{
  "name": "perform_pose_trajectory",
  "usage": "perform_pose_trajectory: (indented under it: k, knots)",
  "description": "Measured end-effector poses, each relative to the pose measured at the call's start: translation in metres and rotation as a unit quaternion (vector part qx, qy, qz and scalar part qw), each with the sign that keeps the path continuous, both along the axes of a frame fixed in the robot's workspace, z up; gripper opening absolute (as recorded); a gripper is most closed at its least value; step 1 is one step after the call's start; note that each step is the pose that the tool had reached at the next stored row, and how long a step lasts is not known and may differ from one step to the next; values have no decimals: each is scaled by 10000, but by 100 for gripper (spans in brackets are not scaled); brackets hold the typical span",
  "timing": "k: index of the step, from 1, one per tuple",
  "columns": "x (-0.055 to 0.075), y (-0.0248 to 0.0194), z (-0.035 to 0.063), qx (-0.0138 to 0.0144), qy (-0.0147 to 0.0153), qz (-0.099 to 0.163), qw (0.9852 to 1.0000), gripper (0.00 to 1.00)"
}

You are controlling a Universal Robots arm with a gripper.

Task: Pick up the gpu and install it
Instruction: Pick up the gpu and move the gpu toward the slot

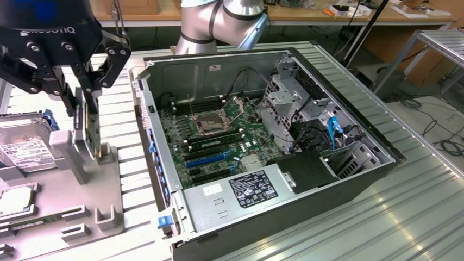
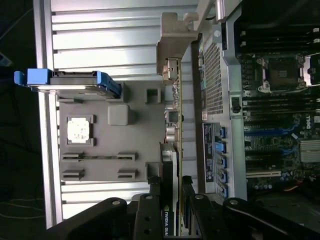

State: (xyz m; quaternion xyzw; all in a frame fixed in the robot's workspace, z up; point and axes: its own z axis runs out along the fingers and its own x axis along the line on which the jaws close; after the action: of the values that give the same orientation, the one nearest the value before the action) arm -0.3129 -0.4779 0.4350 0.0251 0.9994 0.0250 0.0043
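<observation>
While I judge this from the exterior view, my jaws are clamped on the top edge of the gpu, which hangs upright in the air above a grey holder on the surface, just outside the rear wall of the open computer case. The card's lower edge looks clear of the holder's slot. My housing reads "ROBOTIQ". The sticker on the power supply, inside the case at its near corner, is too fine to read, and so is the white label on the hard drive, farther from the case than the card.

In the wrist view I look along the gpu edge-on, one finger on each face, the rear wall of the case running just beside it. Near my grip its black face reads "NVIDIA QUA", the rest hidden. The silver bracket sits at the far end. I expect a light, stiff, fragile board: squeeze the flat faces only, stay clear of small components and contacts, and keep it from twisting. The motherboard inside the case seems to read "DELL".
</observation>
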Motion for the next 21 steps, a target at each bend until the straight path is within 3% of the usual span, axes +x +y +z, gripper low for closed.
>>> perform_pose_trajectory:
  k: [14,21]
  knots:
    - [366,0,0,0,9,0,10000,27]
    - [615,0,0,0,12,0,10000,27]
